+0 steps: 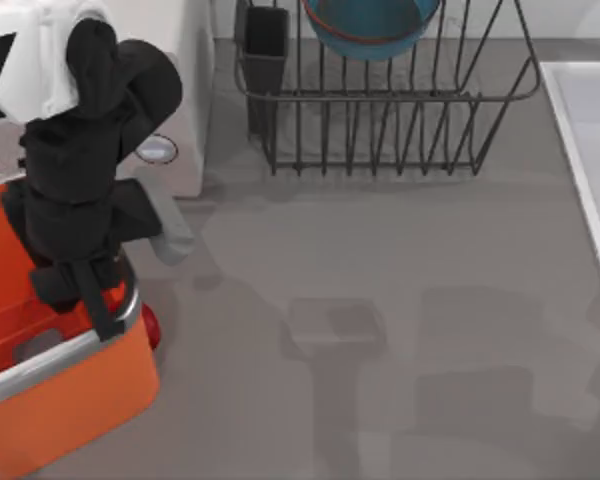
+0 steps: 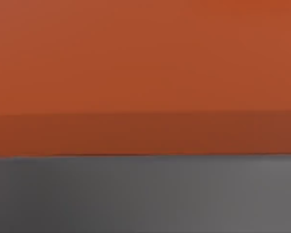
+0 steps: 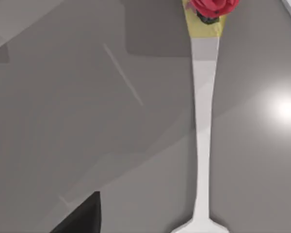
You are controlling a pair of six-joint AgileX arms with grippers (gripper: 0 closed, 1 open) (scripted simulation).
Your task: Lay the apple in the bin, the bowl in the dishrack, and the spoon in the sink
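Top view: the left arm (image 1: 80, 170) reaches into the orange bin (image 1: 70, 400) at eight o'clock; whether its hand is clenched cannot be told. The apple (image 1: 150, 326) sits just outside the bin's rim, the bowl (image 1: 372, 25) in the dishrack (image 1: 400, 120) at twelve o'clock, the sink (image 1: 590, 130) at three. The right wrist view shows the spoon (image 3: 203, 126) over the grey desk (image 3: 87, 121).

Left arm (image 1: 80, 170): bulky matte black segments, white upper link, pale grey stub at side.
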